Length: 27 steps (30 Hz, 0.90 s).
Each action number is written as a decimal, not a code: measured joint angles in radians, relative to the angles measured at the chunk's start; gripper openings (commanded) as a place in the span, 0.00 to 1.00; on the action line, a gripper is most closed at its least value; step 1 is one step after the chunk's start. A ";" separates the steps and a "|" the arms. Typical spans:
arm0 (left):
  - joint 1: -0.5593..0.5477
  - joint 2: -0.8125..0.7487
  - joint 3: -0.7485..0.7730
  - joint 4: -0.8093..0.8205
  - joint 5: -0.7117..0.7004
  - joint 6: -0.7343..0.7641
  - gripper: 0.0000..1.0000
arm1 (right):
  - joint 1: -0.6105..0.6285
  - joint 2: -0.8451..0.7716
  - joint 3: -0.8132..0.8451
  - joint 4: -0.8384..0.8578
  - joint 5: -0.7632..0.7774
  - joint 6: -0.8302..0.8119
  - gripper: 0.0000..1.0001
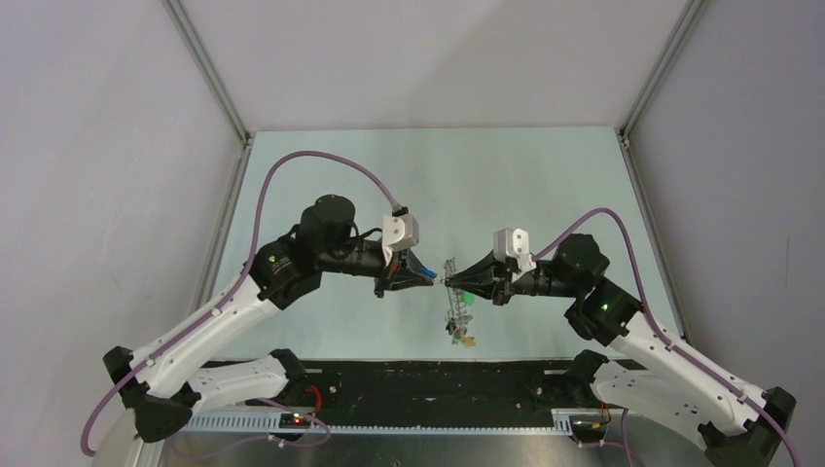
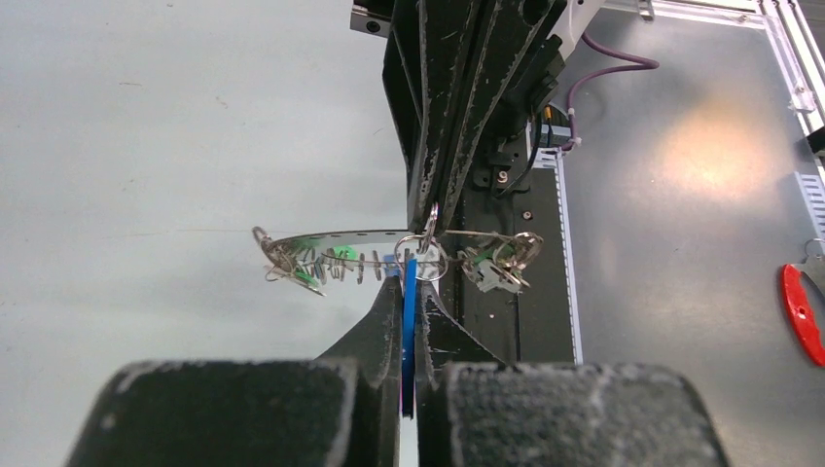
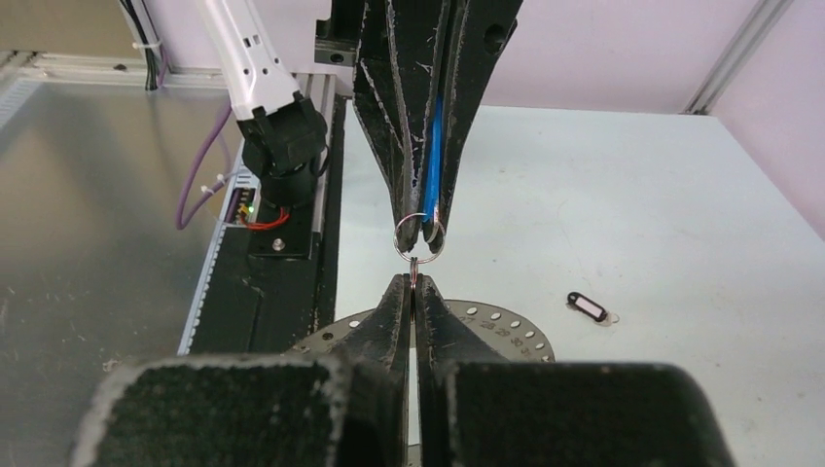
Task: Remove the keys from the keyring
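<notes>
Over mid-table, tip-to-tip, left tool (image 1: 431, 279) clamps blue key (image 2: 409, 309), right tool (image 1: 456, 284) the keyring (image 2: 331, 235)

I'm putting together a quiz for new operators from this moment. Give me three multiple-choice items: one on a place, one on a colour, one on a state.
1. Where is the small black tag? A lying on the table; B dangling in the air; C inside a box.
2. What colour is the tag pinched in the left hand? A red; B blue; C yellow.
3. The right hand is: A wide open; B shut on the keyring; C out of view.
Key: 1 A, it rests alone on the surface. 2 B, the blue tag shows between the fingers. 3 B, its tips meet on the hoop.
</notes>
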 measured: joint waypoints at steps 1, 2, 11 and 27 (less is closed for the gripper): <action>0.000 0.000 0.000 0.000 0.000 0.000 0.00 | -0.002 -0.005 -0.005 0.008 0.002 0.015 0.00; -0.001 0.000 0.000 0.000 0.000 0.000 0.00 | -0.002 -0.008 -0.009 0.017 0.004 0.029 0.00; -0.010 0.000 -0.001 0.022 -0.029 0.001 0.00 | -0.001 -0.039 -0.049 0.108 0.163 0.221 0.00; -0.038 0.032 -0.001 0.067 -0.169 0.001 0.00 | 0.042 -0.027 -0.051 0.119 0.512 0.552 0.00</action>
